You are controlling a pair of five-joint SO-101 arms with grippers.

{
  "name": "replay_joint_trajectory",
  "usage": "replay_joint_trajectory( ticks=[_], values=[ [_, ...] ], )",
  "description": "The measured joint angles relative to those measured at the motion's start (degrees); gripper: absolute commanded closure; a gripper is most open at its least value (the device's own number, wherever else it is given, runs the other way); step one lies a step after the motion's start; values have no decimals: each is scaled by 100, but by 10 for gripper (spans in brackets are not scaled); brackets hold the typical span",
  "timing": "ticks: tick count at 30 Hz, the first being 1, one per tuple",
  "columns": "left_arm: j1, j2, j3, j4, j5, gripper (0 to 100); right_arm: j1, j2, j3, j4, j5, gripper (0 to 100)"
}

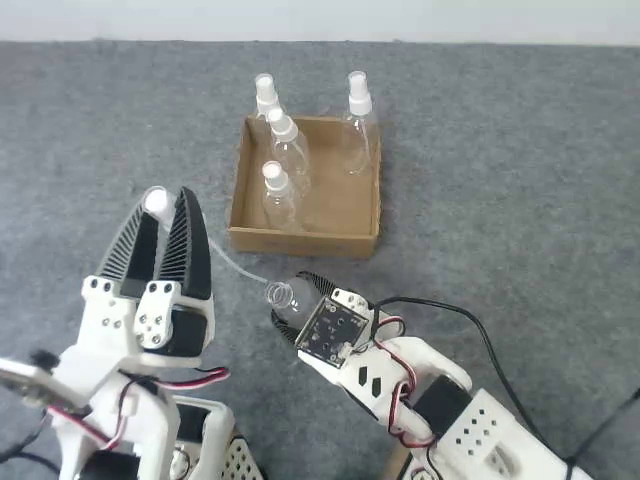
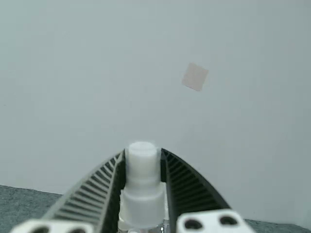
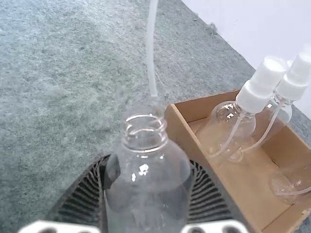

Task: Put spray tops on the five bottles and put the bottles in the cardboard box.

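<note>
Left jaws clamp a spray top (image 2: 142, 179), its tube (image 3: 151, 48) dangling at the mouth of the bottle (image 3: 146, 184) squeezed in the right jaws. Four capped bottles (image 1: 288, 150) are in the box (image 1: 305, 242).

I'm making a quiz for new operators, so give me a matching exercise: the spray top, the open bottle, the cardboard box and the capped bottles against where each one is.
Things:
1. white plastic spray top
2. clear uncapped plastic bottle
3. brown cardboard box
4. clear capped bottles

Places:
A. standing inside the box
B. between the fingers of the right gripper
C. on the grey carpet
D. between the fingers of the left gripper

Pairs: 1-D, 2-B, 3-C, 4-A
</note>
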Motion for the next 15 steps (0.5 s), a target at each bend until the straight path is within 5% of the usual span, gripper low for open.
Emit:
replay_joint_trajectory(
  ticks=[15],
  values=[
    [431, 0, -246, 193, -158, 987, 0, 0, 0, 0, 0, 991]
  ],
)
